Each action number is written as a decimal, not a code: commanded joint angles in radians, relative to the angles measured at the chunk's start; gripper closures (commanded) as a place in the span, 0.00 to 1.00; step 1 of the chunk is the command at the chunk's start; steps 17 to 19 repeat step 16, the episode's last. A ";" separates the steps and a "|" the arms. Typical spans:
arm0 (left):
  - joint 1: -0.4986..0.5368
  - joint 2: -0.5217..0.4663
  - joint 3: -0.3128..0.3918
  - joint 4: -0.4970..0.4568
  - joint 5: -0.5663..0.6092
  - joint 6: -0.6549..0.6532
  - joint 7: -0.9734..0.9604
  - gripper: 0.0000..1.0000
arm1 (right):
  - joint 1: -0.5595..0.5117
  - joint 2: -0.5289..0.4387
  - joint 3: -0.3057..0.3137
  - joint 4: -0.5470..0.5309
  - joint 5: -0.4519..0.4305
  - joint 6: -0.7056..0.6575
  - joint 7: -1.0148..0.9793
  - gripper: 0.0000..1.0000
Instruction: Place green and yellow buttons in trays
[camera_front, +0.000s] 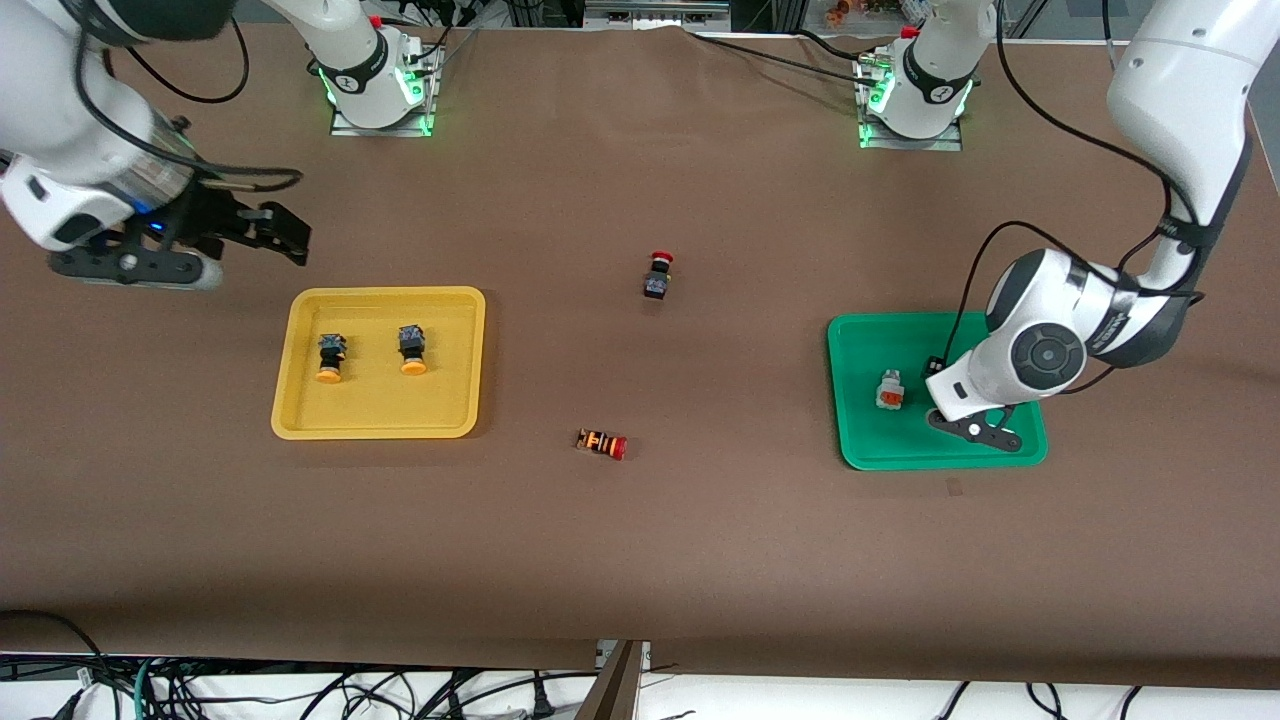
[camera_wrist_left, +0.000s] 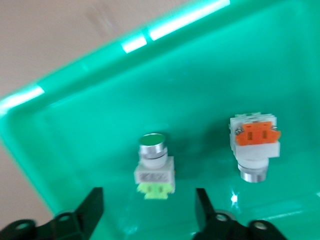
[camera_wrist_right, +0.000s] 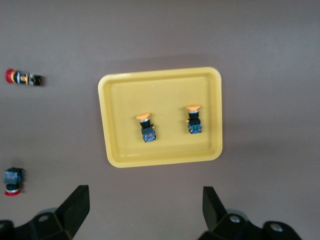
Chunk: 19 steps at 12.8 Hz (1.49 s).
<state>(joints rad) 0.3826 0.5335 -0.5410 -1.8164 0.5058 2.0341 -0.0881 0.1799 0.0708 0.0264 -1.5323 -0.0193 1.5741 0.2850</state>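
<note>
The green tray (camera_front: 858, 440) lies toward the left arm's end of the table. In it lie the white orange-faced button (camera_front: 890, 390) and the white green-capped button (camera_wrist_left: 155, 165), which the left arm hides in the front view. My left gripper (camera_front: 975, 425) is low over this tray, open and empty (camera_wrist_left: 148, 210), with the green-capped button just ahead of its fingertips and the orange-faced button (camera_wrist_left: 255, 145) beside it. The yellow tray (camera_front: 380, 300) holds two black buttons with orange-yellow caps (camera_front: 330, 358) (camera_front: 412, 349). My right gripper (camera_front: 285, 235) is open and empty (camera_wrist_right: 145, 205) above the table by the yellow tray (camera_wrist_right: 160, 75).
A black button with a red cap (camera_front: 657, 275) stands mid-table, and an orange-and-black striped button with a red cap (camera_front: 602, 443) lies nearer to the front camera. Both also show in the right wrist view (camera_wrist_right: 13, 180) (camera_wrist_right: 22, 78). The arm bases stand along the table's back edge.
</note>
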 joint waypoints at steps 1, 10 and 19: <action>-0.002 -0.202 -0.010 0.073 -0.125 -0.159 0.007 0.00 | -0.008 -0.002 -0.045 0.076 0.004 -0.078 -0.017 0.00; -0.262 -0.476 0.385 0.268 -0.469 -0.427 0.001 0.00 | -0.007 0.015 -0.068 0.081 0.004 -0.155 -0.122 0.00; -0.389 -0.580 0.524 0.086 -0.492 -0.337 0.011 0.00 | 0.000 0.023 -0.063 0.093 0.004 -0.155 -0.141 0.00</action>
